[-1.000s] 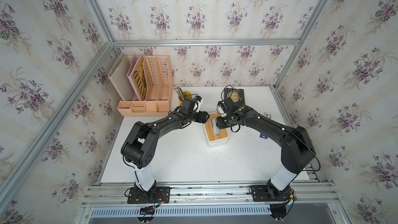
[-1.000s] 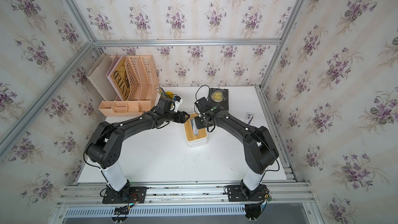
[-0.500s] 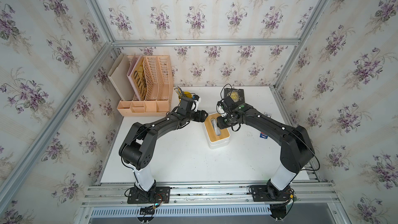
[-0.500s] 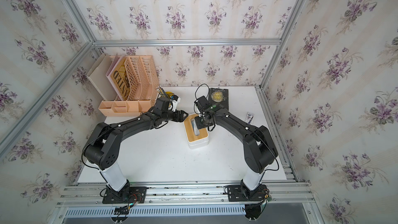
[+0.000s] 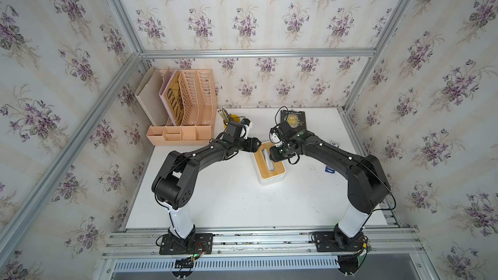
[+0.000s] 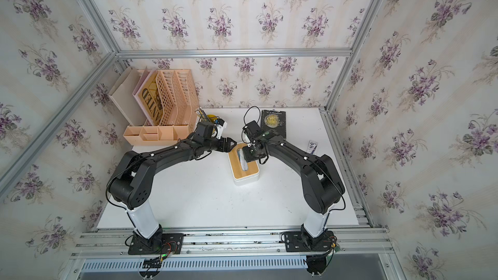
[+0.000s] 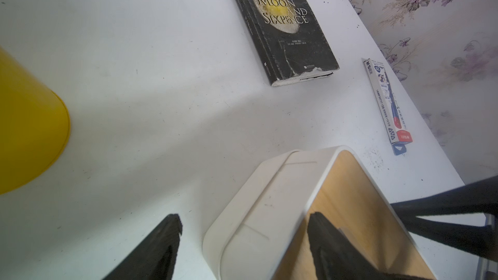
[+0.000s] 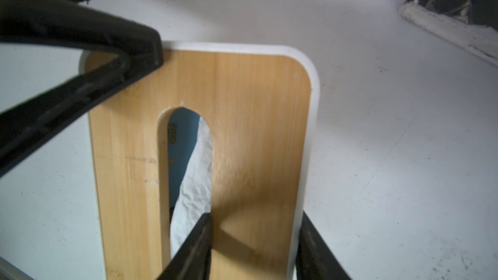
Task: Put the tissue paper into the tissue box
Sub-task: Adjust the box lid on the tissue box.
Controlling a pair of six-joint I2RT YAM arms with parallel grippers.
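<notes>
The black book (image 7: 283, 25) reads "W.S.Maugham, The Moon and Sixpence".
</notes>
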